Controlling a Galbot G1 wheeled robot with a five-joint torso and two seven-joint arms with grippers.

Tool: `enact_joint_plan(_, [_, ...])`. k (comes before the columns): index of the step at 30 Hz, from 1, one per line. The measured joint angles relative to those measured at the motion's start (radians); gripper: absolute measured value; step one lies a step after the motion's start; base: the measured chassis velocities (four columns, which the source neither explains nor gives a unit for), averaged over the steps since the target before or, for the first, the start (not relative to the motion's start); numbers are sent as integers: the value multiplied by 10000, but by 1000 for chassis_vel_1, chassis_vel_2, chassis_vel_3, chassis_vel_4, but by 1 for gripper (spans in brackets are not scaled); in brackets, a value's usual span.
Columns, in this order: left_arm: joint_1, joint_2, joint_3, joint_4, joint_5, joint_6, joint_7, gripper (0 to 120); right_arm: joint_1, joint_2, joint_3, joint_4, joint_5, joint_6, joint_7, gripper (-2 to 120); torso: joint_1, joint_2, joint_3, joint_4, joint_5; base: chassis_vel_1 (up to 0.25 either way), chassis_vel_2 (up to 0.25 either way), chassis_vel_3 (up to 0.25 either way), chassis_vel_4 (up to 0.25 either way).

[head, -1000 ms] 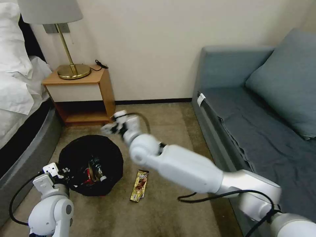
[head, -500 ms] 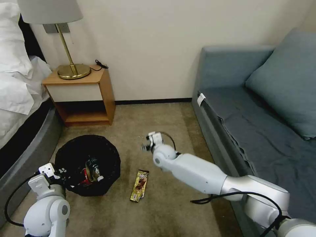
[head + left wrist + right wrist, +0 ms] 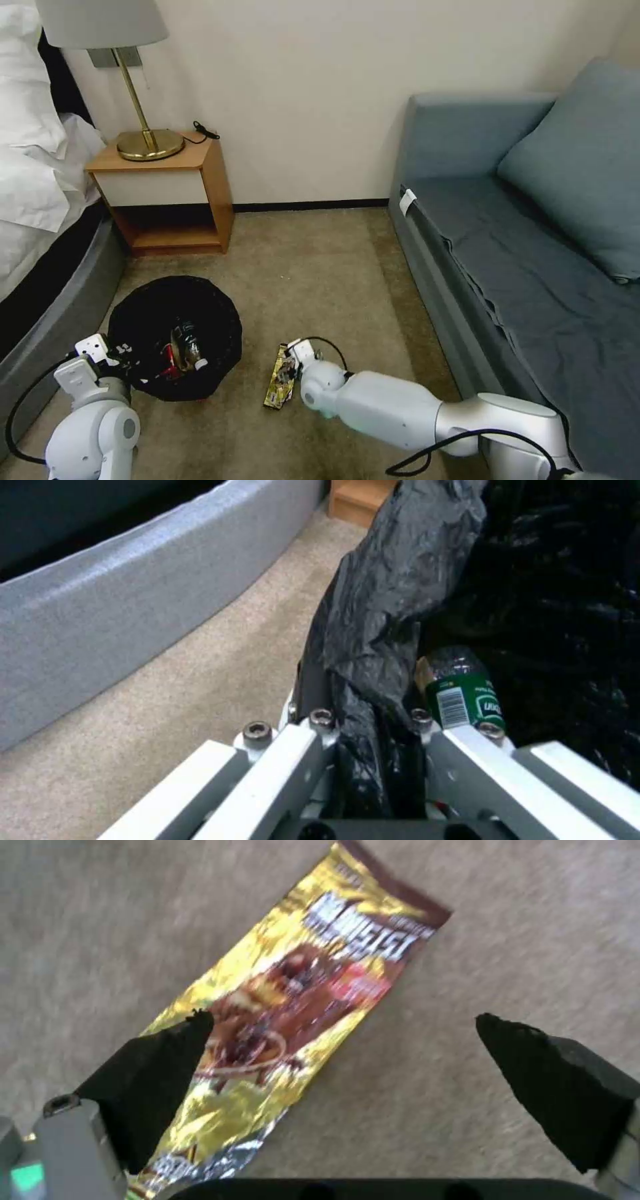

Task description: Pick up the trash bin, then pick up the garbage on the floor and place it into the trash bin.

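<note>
One brown-gold snack wrapper (image 3: 281,377) is lying flat on the beige carpet (image 3: 313,267), just to the right of the trash bin (image 3: 175,333) in the head view. Over it the right gripper (image 3: 340,1025) is hanging with its black fingers (image 3: 160,1055) spread wide apart; one fingertip is overlapping the wrapper's edge in the right wrist view, the other is standing over bare carpet beside it. The bin, lined with a crinkled black bag (image 3: 393,605), is sitting low at the left, and the left gripper (image 3: 373,740) is clamped on its bagged rim, one finger outside the wall and one inside. Within the bin a small clear bottle with a green label (image 3: 460,690) is resting close to that inner finger, and red-and-white rubbish (image 3: 170,360) is lying beside it. Around this spot the carpet is running between a grey bed base (image 3: 53,313) on the left and a blue-grey sofa (image 3: 533,267) with a cushion (image 3: 587,167) on the right. At the back a wooden nightstand (image 3: 167,193) is standing against the cream wall (image 3: 320,87), carrying a brass lamp (image 3: 143,133).
</note>
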Motion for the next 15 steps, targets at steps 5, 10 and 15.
enact_joint_plan(5, [15, -10, -5, 0, 8, -39, -2, 3, -38, 118, -309, -229, 4, 11, -169, 100, 0, 0, 0, 0, 0, 0, 0, 0, 0])
enact_joint_plan(10, [11, -48, 22, 27, 43, -49, -4, 3, -86, 267, -480, -513, -101, 50, -288, 100, 0, 0, 0, 0, 0, 0, 0, 0, 0])
enact_joint_plan(15, [11, -64, 32, 36, 69, -52, -6, 3, -117, 384, -513, -705, -252, 131, -360, 100, 0, 0, 0, 0, 0, 0, 0, 0, 0])
